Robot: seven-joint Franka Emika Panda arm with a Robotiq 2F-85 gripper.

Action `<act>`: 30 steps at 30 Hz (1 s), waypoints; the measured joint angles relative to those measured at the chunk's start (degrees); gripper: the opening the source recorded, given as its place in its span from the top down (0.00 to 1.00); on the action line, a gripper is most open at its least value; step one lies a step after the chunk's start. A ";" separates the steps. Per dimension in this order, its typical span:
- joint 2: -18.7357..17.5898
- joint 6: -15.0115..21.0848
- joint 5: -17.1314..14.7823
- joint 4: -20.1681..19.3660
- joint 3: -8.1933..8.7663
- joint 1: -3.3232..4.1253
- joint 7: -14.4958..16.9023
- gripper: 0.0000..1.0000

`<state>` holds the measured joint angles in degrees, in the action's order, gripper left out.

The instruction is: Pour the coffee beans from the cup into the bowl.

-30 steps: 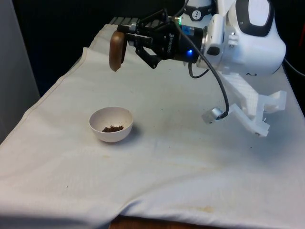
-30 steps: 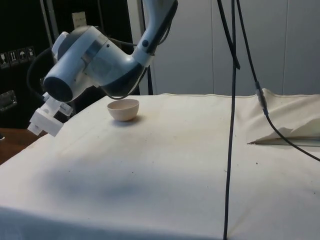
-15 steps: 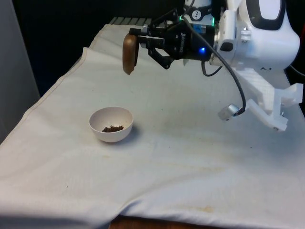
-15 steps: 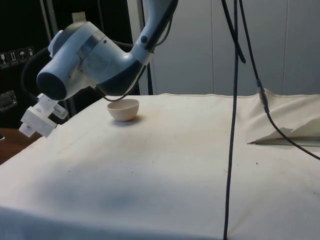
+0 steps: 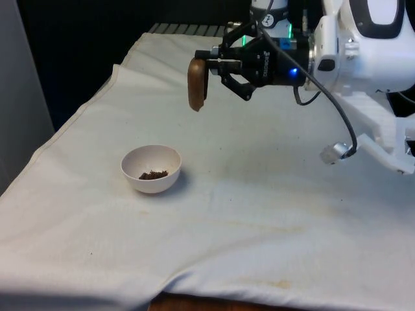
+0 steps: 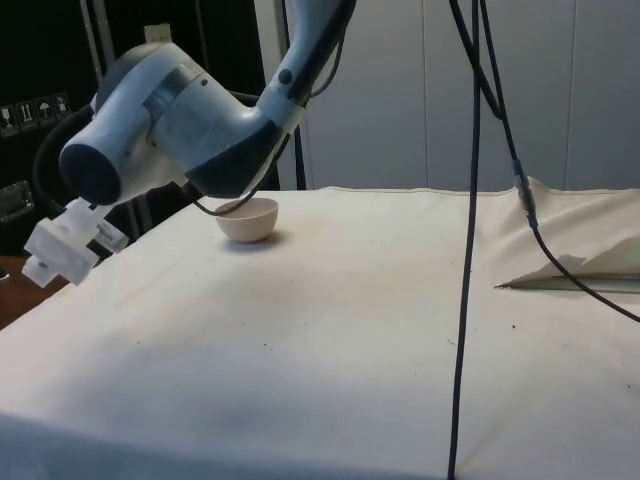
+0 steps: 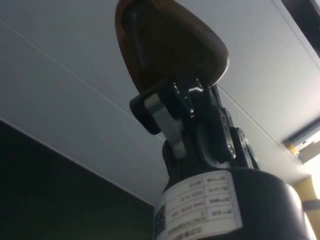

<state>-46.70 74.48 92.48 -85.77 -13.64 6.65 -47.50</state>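
I see my claw point(image 5: 206, 69) pinching the brown cup point(image 5: 197, 85), tipped on its side, high in the air. It hangs above the table point(image 5: 272, 207), up and toward the robot from the white bowl point(image 5: 151, 169). Coffee beans point(image 5: 153, 174) lie in the bowl.

One camera looks down the white-clothed table point(image 5: 259, 220) toward me from its near end, set fairly high. Another sits low at the table's side, close to my arm, facing across the cloth. Both take in the small white round bowl point(image 5: 150, 168). A third rides my wrist, tight on my black two-finger gripper point(image 7: 170, 107), aimed upward.
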 measured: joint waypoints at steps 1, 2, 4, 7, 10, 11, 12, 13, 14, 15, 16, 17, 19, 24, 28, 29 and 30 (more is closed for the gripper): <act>-0.06 0.06 -0.23 0.00 -0.17 0.00 -0.11 1.00; -0.06 0.06 -0.23 0.00 -0.17 0.00 -0.11 1.00; -0.06 0.23 -0.69 0.00 -0.46 -0.06 -0.40 1.00; -0.11 0.29 -1.72 0.00 -1.03 -0.17 -1.32 1.00; -0.11 0.57 -2.69 -0.06 -1.03 -0.29 -2.29 1.00; -0.11 0.57 -2.69 -0.06 -1.03 -0.29 -2.29 1.00; -0.11 0.80 -2.92 -0.06 -1.03 -0.34 -2.64 1.00; -0.11 0.97 -3.15 -0.06 -1.03 -0.46 -2.92 1.00; -0.06 1.15 -3.32 -0.06 -1.03 -0.57 -3.21 1.00; -0.06 1.38 -3.50 -0.06 -1.03 -0.69 -3.55 1.00; 0.00 1.78 -3.90 -0.06 -1.03 -0.86 -4.18 1.00; 0.00 1.95 -4.13 -0.06 -1.03 -0.97 -4.47 1.00; 0.00 2.06 -4.41 -0.06 -1.03 -1.09 -4.76 1.00; 0.40 3.15 -5.27 -0.06 -1.03 -1.83 -5.73 1.00; 0.74 3.50 -6.07 -0.23 -1.03 -2.06 -6.30 1.00; 1.03 3.78 -6.82 -0.63 -1.03 -2.18 -6.82 1.00; 1.15 3.95 -7.10 -0.80 -1.03 -2.23 -7.05 1.00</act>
<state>-45.55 78.44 85.37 -86.57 -14.67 4.41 -54.55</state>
